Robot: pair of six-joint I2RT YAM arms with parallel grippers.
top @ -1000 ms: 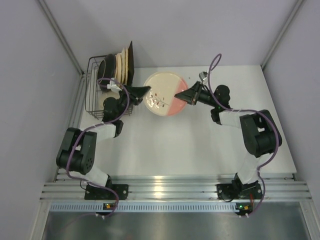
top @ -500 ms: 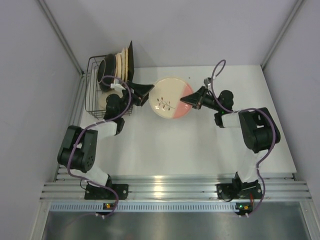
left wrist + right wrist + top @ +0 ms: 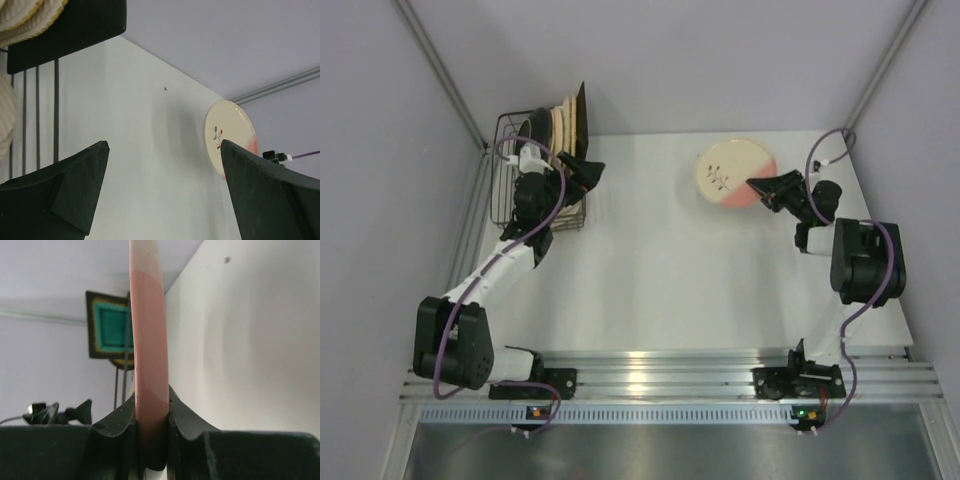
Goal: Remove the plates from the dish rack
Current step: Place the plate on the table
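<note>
Right end effector [image 3: 758, 186] pinching cream plate [image 3: 725, 168], left end effector [image 3: 162, 144] splayed

Table [image 3: 670, 270] lies open mid-way — dish rack [image 3: 506, 200] blocks far-left, plate [image 3: 730, 172] far-right.

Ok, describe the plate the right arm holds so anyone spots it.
Far right of the white table, opposite the dark wire dish rack, the right gripper clamps a round cream plate. Alone outside the rack, it has a pink segment and a leafy sprig.

The right gripper [image 3: 756, 186] is carrying the cream plate [image 3: 725, 168] away alone. The left gripper [image 3: 592, 170] is opening wide, leaving the plate far ahead.
</note>
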